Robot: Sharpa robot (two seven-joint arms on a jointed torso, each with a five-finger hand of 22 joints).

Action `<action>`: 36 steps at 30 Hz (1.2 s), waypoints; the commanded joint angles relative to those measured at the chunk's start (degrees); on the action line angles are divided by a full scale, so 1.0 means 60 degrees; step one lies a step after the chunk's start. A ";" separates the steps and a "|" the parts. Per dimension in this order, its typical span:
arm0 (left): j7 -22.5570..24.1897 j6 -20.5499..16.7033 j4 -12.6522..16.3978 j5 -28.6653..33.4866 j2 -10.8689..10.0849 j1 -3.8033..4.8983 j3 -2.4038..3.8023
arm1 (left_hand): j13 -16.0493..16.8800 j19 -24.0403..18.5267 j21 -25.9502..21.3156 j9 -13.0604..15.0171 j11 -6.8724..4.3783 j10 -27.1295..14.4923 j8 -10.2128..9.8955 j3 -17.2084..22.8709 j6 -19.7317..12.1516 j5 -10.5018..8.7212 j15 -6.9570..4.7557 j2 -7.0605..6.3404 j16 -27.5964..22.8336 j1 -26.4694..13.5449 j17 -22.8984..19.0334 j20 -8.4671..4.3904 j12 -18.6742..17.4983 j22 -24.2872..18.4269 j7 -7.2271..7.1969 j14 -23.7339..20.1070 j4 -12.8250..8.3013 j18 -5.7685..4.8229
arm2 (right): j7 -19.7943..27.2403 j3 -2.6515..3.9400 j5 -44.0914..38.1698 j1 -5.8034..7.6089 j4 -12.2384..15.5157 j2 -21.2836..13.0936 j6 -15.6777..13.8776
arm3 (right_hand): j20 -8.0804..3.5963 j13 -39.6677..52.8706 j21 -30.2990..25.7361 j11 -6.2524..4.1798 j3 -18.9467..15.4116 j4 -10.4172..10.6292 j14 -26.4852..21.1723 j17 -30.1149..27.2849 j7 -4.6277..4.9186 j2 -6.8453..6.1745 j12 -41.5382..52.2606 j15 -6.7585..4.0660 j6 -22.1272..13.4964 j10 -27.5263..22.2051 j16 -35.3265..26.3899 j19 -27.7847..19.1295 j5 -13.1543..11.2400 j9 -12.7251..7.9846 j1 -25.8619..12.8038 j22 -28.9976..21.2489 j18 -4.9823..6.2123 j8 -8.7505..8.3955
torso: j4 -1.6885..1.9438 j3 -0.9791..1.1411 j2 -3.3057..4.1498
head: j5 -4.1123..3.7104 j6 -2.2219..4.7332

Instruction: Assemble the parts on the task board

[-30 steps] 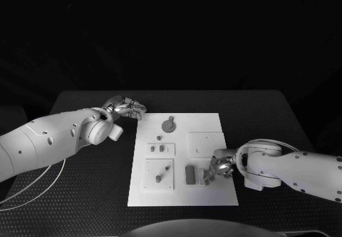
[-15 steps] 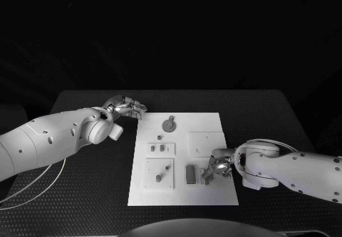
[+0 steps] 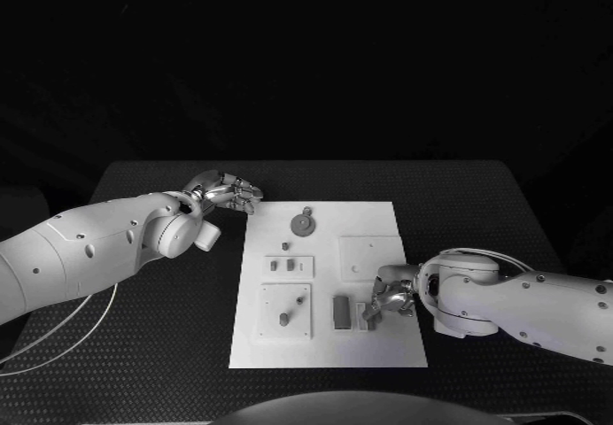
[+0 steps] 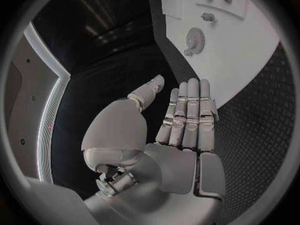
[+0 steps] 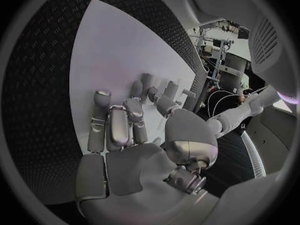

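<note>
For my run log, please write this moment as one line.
left hand: open, off task board | right hand: at grey part, grasp unclear | stage: assembly underway

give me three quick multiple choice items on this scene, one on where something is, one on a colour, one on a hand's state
1. Where is the left hand?
A. over the black table beside the task board's far left corner
B. on the board's near edge
C. on the round part

2. What colour is the task board?
A. black
B. white
C. striped

3. How is the left hand?
A. gripping a part
B. fingers straight, holding nothing
C. pressing on the board

Answers: 1 A, the head view shows it just off that corner. 2 B, the board is white against the black table. 3 B, the left wrist view shows straight fingers with nothing in them.
</note>
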 commanded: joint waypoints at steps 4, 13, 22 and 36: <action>0.0035 0.0121 0.0028 0.0049 -0.0005 0.0007 0.0005 | 0.0017 0.0009 -0.0005 -0.0010 0.0028 -0.0018 0.0058 -0.0013 0.0003 -0.0013 0.0017 -0.0003 -0.0065 -0.0068 0.0016 0.0009 -0.0020 -0.0014 -0.0039 0.0078 0.0065 0.0024 | -0.0280 -0.0083 -0.0418 -0.0092 -0.0200 -0.0153 0.0245 | -0.0015 -0.0009 0.0037 0.0028 -0.0012 -0.0016 -0.0023 -0.0024 0.0077 0.0011 -0.0001 -0.0027 0.0012 0.0043 0.0058 -0.0056 0.0012 -0.0005 0.0227 0.0180 0.0129 -0.0079 | -0.0001 0.0002 -0.0001 | -0.0007 0.0001; 0.0027 0.0131 0.0025 0.0049 -0.0010 0.0007 0.0004 | 0.0017 0.0008 -0.0005 -0.0012 0.0028 -0.0018 0.0058 -0.0013 0.0002 -0.0013 0.0017 -0.0001 -0.0071 -0.0067 0.0024 0.0010 -0.0020 -0.0014 -0.0039 0.0079 0.0066 0.0024 | -0.0227 -0.0083 -0.0287 -0.0092 -0.0253 -0.0277 0.0319 | 0.0028 -0.0033 0.0032 0.0040 -0.0146 0.0045 -0.0052 -0.0077 0.0088 -0.0204 -0.0041 -0.0004 0.0015 0.0029 0.0045 -0.0068 0.0011 -0.0013 0.0104 0.0166 0.0129 -0.0096 | -0.0009 0.0006 0.0001 | -0.0015 0.0019; 0.0022 0.0122 0.0027 0.0049 -0.0015 0.0006 0.0003 | 0.0017 0.0005 -0.0005 -0.0014 0.0029 -0.0021 0.0058 -0.0013 0.0000 -0.0013 0.0017 -0.0003 -0.0079 -0.0065 0.0032 0.0010 -0.0022 -0.0015 -0.0038 0.0079 0.0066 0.0023 | -0.0264 -0.0082 -0.0613 -0.0091 -0.0229 -0.0440 0.0387 | 0.0044 -0.0070 0.0013 0.0047 -0.0183 0.0080 -0.0076 -0.0120 0.0095 -0.0447 -0.0100 0.0010 0.0011 -0.0003 0.0033 -0.0077 0.0011 -0.0026 0.0014 0.0153 0.0129 -0.0121 | -0.0010 0.0003 -0.0003 | -0.0039 0.0016; 0.0015 0.0119 0.0041 0.0049 -0.0049 0.0007 0.0001 | 0.0017 0.0003 -0.0006 -0.0016 0.0030 -0.0023 0.0058 -0.0017 -0.0002 -0.0014 0.0019 -0.0009 -0.0089 -0.0067 0.0044 0.0012 -0.0024 -0.0016 -0.0036 0.0079 0.0069 0.0022 | -0.0427 -0.0088 -0.3882 -0.0092 0.0228 -0.0365 0.0811 | 0.0060 -0.0307 -0.0093 0.0092 0.0224 0.1699 -0.0280 -0.0415 0.0142 -0.1958 -0.0483 0.0040 -0.0086 -0.0307 -0.0036 -0.0098 0.0013 -0.0060 -0.0694 0.0142 0.0129 -0.0240 | -0.0014 0.0002 0.0000 | -0.0036 -0.0014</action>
